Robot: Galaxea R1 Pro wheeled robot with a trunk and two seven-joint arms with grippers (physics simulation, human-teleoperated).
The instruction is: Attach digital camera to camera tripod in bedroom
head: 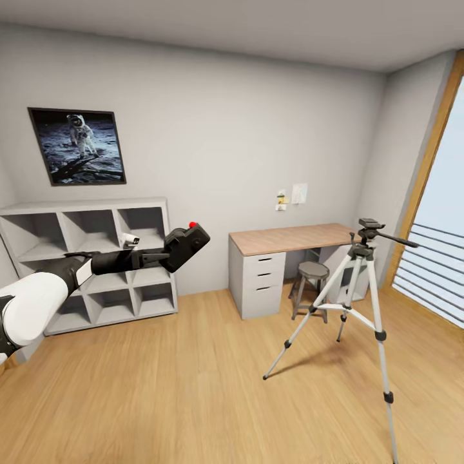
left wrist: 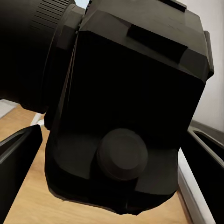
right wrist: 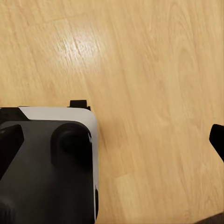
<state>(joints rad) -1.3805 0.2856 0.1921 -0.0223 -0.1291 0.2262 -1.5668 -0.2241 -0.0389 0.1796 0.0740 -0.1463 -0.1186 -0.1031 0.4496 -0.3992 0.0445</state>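
The black digital camera [head: 187, 243], with its red button [head: 192, 224] on top, is held up in the air in front of the grey cube shelf by my left gripper [head: 171, 252], which is shut on it. In the left wrist view the camera body [left wrist: 126, 98] sits between the two dark fingers [left wrist: 17, 151]. The camera tripod [head: 362, 283] stands on the wood floor to the right, silver legs spread, dark head [head: 369, 227] bare, black pan handle pointing right. The camera is well to the left of the tripod. My right gripper [right wrist: 112, 140] hangs open over the floor.
A wood-topped white desk [head: 290, 237] stands against the back wall, with a short grey round stool [head: 313, 270] beside its drawers. The grey cube shelf [head: 90, 258] is at the left under the astronaut picture [head: 77, 145]. A tall window [head: 438, 245] is at the right. My base [right wrist: 46, 163] shows below the right gripper.
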